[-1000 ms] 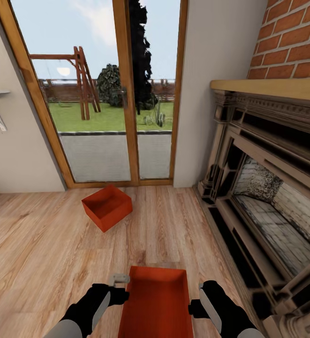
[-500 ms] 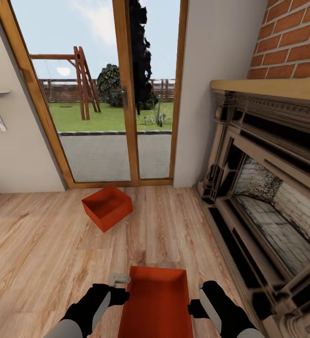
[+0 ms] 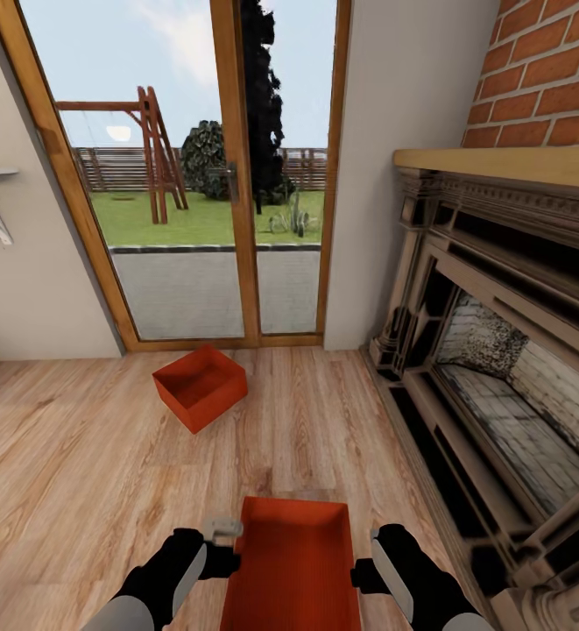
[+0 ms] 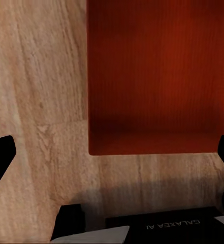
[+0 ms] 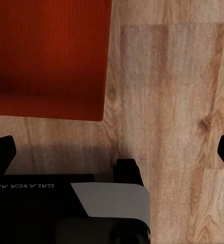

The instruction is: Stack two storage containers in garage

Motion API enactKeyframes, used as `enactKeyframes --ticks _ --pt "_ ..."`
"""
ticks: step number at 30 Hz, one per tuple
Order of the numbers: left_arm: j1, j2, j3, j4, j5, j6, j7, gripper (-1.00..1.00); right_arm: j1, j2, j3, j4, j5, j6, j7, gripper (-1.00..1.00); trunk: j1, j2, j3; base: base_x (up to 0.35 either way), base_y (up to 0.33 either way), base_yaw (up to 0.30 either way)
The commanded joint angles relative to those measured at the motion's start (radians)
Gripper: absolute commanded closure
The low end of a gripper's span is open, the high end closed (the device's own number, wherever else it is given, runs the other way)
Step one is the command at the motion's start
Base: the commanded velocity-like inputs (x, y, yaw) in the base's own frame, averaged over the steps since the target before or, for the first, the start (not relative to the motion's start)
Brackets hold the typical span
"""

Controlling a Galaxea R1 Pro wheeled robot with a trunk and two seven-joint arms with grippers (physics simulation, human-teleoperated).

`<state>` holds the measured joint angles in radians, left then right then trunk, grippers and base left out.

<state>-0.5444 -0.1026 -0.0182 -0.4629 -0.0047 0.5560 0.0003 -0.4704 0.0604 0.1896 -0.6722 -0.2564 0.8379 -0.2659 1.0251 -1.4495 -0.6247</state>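
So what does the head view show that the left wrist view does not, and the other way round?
The head view alone gives the second storage container lying farther off near the glass doors, the fireplace and the right gripper beside the near bin. The left wrist view alone gives a close look along the left gripper, whose fingers stand wide apart, open, with the bin's corner between them. Both show the near storage container and the wood-plank floor.
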Motion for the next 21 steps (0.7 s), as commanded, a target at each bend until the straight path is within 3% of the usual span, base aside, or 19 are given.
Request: enactKeyframes --ticks 1,21 --pt "0.000 0.000 -0.002 -0.002 -0.001 0.015 -0.001 -1.00 -0.001 -0.001 0.004 -0.001 -0.011 0.003 -0.010 -1.00 0.000 -0.001 -0.001 0.000 0.000 0.000" --pt "0.000 0.000 0.000 -0.003 0.006 0.025 -0.002 -1.00 -0.001 -0.001 0.004 -0.001 -0.011 0.003 -0.010 -1.00 0.000 -0.001 -0.001 0.000 0.000 0.000"
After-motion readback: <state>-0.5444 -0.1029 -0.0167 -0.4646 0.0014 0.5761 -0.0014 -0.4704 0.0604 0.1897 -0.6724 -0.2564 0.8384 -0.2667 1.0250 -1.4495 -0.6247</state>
